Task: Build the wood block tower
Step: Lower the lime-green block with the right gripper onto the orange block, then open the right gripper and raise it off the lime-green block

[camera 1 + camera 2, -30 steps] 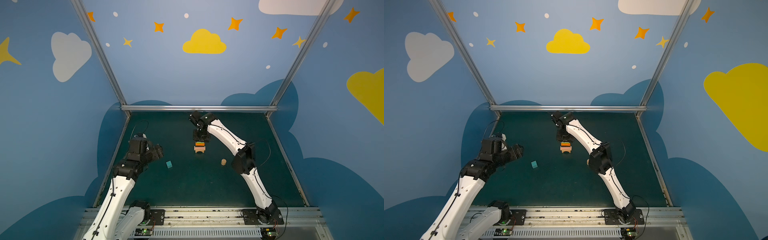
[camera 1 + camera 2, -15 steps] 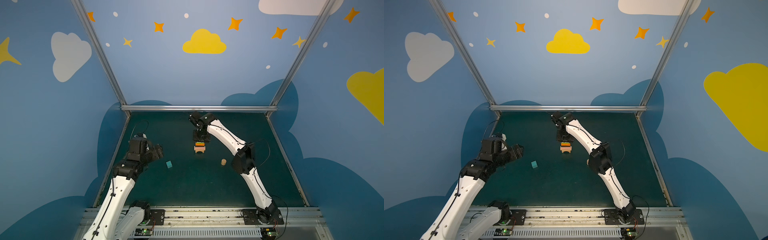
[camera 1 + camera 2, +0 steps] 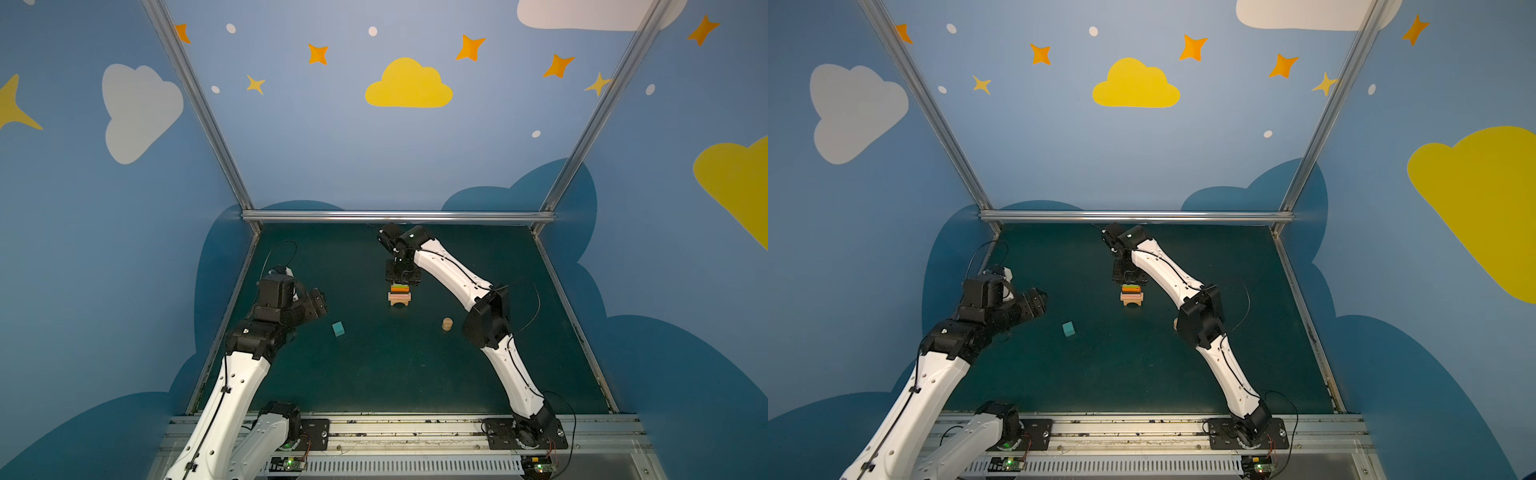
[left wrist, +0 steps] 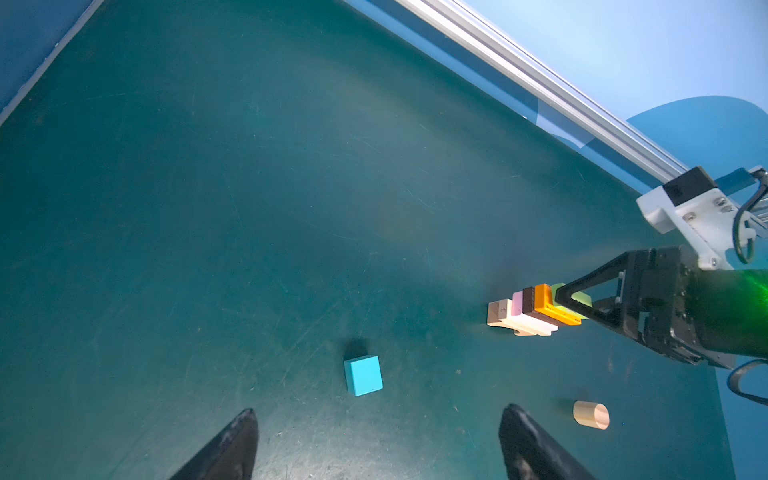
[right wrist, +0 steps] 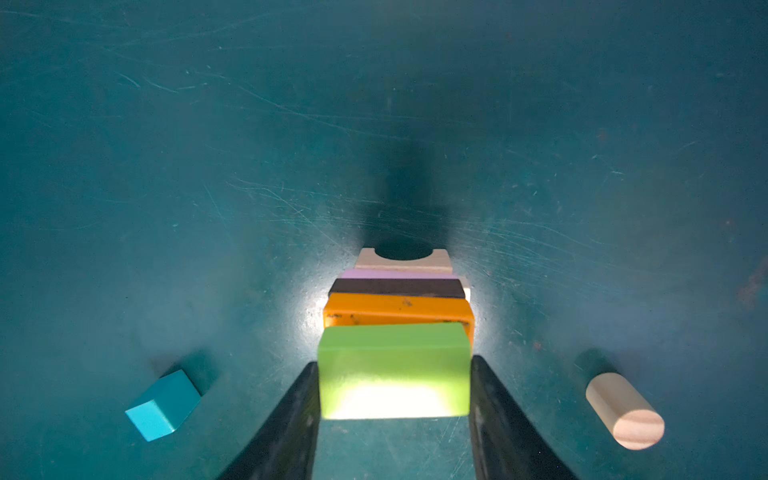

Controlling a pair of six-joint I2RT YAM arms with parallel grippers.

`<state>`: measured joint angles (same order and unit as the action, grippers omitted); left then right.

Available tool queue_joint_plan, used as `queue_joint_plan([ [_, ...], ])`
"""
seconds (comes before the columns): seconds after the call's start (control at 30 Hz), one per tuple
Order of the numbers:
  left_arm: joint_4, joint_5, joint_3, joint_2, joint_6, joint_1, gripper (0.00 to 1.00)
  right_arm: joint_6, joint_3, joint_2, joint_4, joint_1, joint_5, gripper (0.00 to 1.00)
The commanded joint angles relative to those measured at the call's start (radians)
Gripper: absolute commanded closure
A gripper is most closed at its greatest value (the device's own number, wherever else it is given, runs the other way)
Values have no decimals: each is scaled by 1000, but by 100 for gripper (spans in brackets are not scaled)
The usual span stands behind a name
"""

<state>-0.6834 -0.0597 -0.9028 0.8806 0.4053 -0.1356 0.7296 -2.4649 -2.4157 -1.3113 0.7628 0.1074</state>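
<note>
the lime green wooden brick [image 5: 392, 370] sits atop the wood block tower [image 3: 400, 296], between the fingers of the right gripper [image 5: 395, 362]; if they press it, i cannot tell. the left gripper [image 4: 379, 409] is wide open, empty.

Operator: In both top views I get evenly lit walls [image 3: 407, 166], a dim table [image 3: 374, 374], frame posts [image 3: 199, 108] bowing at the edges.
Desk: And the wrists?
Operator: Glare burns out my lime green brick [image 5: 392, 374], soft and close; corners fall dark. A green flare streaks the left wrist view.
</note>
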Motion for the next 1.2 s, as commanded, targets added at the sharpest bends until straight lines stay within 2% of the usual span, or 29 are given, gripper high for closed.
queue_joint_plan([
  [0.0, 12, -2, 10, -12, 6, 5, 10, 8, -22, -19, -4, 5, -1, 45],
  [0.4, 13, -3, 12, -15, 6, 5, 10, 7, -22, -17, -6, 7, 2, 42],
  [0.93, 10, 9, 12, -11, 4, 5, 10, -16, -23, 32, 1, 3, 25, 17],
  [1.17, 8, 9, 12, -2, 4, 13, 10, -33, -5, 89, 8, -3, 50, 12],
])
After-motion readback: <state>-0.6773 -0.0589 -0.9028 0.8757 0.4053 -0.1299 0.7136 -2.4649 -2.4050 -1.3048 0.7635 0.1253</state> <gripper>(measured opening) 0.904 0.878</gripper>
